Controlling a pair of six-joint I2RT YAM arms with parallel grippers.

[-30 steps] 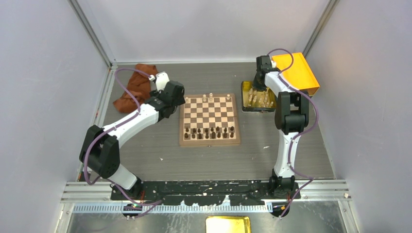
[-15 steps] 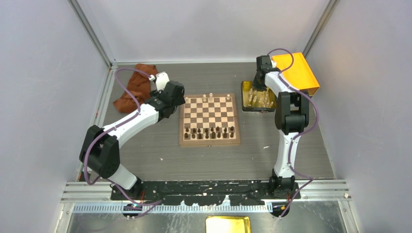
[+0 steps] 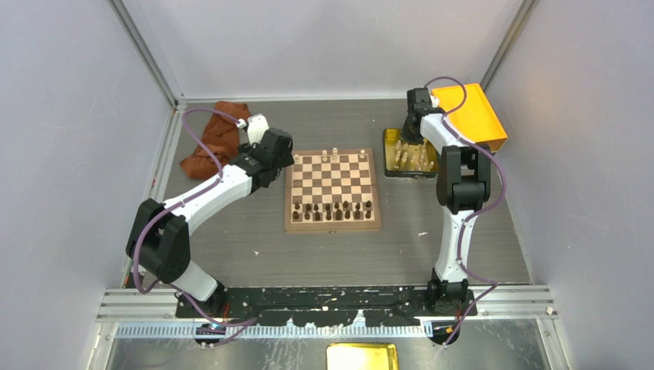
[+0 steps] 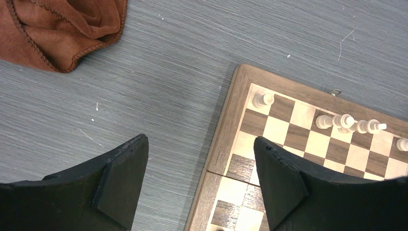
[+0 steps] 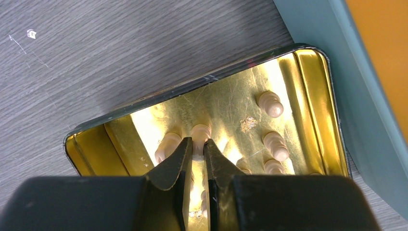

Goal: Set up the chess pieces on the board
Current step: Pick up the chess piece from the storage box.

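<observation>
The board (image 3: pixel 332 190) lies mid-table, with a few cream chess pieces (image 3: pixel 337 154) on its far row and dark chessmen on the near rows. In the left wrist view, cream pieces (image 4: pixel 262 100) stand on the far squares of the board (image 4: pixel 230 126). My left gripper (image 4: pixel 199 144) hangs open over the board's left edge, holding nothing. My right gripper (image 5: pixel 197 144) reaches down into the golden tray (image 5: pixel 120 137) and is shut on a cream chess piece (image 5: pixel 200 131). Several more cream pieces (image 5: pixel 269 104) lie loose in the tray.
A brown cloth (image 3: pixel 219 139) is heaped on the table left of the board, also seen in the left wrist view as the cloth (image 4: pixel 62 29). An orange box (image 3: pixel 472 116) stands tight against the tray's right side, at the back right corner.
</observation>
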